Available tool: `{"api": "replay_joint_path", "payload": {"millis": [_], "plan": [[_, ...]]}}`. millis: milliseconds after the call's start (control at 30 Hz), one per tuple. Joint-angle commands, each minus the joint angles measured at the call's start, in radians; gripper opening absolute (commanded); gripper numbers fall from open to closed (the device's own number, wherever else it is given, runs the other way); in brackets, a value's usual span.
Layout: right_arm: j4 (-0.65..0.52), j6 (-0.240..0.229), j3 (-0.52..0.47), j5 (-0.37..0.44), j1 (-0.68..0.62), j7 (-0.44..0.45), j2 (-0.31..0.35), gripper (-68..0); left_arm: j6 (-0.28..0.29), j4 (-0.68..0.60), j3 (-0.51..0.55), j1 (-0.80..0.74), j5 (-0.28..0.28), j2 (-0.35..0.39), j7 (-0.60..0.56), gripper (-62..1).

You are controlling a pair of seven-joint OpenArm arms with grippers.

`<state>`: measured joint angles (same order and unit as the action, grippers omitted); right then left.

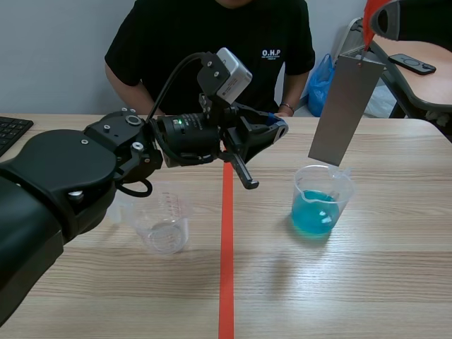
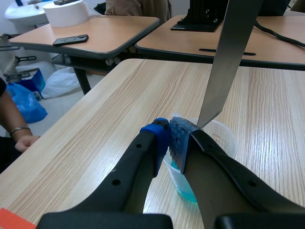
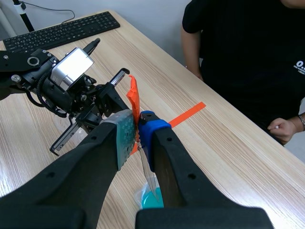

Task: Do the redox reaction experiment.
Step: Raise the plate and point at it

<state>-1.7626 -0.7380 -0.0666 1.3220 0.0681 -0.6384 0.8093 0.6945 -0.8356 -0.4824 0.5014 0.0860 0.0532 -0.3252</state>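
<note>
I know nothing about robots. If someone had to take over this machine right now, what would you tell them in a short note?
Left gripper: shut on nothing, raised near the blue beaker.
Right gripper: shut on the metal strip by its orange tab, hanging it over the blue beaker.
Empty beaker stands left of the tape line.
Done: strip lifted and positioned.
To do: lower it into the blue liquid; its tip is about at the rim.

The person's black shirt (image 1: pixel 212 42) carries the white letters "O.H.P" on the chest. The smaller line beneath those letters cannot be read.
</note>
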Motion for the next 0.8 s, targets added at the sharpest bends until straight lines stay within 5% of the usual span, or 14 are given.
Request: {"api": "replay_joint_path", "payload": {"millis": [0, 767], "plan": [[-0.004, -0.008, -0.012, 0.018, 0.012, 0.012, 0.016, -66.0, 0.002, -0.012, -0.001, 0.020, -0.014, -0.006, -0.014, -56.9], [-0.004, -0.008, -0.012, 0.018, 0.012, 0.012, 0.016, -66.0, 0.002, -0.013, 0.001, 0.019, -0.014, 0.013, -0.018, -56.9]]}}
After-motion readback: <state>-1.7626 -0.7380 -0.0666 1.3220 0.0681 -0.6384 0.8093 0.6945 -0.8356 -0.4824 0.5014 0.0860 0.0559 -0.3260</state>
